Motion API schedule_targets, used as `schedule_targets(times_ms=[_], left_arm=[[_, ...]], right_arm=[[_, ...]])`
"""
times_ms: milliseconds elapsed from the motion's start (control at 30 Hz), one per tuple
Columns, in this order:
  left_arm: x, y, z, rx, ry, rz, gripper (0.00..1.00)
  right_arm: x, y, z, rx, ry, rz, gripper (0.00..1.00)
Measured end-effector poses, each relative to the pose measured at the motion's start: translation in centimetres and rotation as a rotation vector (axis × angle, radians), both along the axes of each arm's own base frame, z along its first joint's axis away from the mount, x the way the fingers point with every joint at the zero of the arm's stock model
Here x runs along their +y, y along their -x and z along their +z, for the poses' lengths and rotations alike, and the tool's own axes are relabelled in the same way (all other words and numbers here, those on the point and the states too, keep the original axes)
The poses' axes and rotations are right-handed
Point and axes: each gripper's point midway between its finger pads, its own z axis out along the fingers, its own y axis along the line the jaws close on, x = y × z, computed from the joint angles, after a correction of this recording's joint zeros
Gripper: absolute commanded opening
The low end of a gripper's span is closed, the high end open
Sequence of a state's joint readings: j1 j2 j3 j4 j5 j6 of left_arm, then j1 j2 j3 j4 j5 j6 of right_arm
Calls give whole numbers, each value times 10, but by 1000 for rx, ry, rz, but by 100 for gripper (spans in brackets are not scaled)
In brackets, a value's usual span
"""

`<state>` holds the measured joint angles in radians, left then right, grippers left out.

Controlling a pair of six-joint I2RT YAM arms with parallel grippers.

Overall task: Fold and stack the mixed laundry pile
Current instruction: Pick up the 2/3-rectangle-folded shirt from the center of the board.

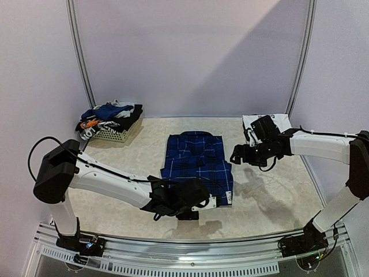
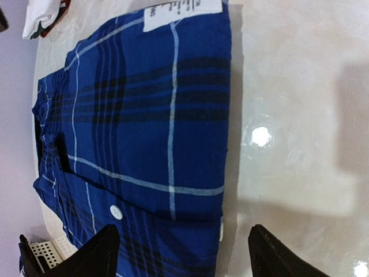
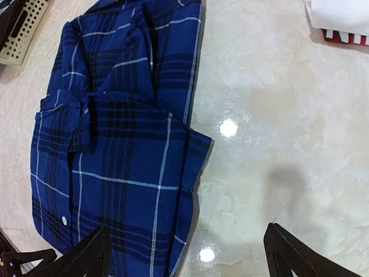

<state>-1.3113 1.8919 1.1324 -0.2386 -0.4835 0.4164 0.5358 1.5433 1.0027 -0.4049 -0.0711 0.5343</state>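
The left claw (image 2: pixel 183 245) was closing and the right claw (image 3: pixel 187 239) was held wide open, both empty; the plaid shirt (image 1: pixel 198 164) could be unfolded if snagged.

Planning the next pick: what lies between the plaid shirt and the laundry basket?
Only bare table between shirt and basket, shown in the top view.

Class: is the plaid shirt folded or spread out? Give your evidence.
Folded: the plaid shirt lies as a compact rectangle, no sleeves sticking out.

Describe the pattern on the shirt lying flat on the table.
Blue-and-black plaid shirt with thin white lines; clearest from right wrist.
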Motion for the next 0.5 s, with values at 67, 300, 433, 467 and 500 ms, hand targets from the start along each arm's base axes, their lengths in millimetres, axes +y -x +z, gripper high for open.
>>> schedule_targets(times_ms=[67,300,433,467,500], left_arm=[[-4,-1,-6,-1,-11,-12,77],[-15,-5,-17,-13,-15,-23,70],[-20,-6,-18,-21,-8,-30,61],[-20,-7,-19,-22,-11,-31,59],[-20,-7,-20,-23,-11,-29,57]], right_arm=[[-4,0,7,-25,-5,-16,95],[-31,5,16,-89,-12,-112,97],[-38,6,14,-90,-3,-135,97],[-38,6,15,-93,-5,-137,97],[-38,6,16,-96,-8,-138,97]])
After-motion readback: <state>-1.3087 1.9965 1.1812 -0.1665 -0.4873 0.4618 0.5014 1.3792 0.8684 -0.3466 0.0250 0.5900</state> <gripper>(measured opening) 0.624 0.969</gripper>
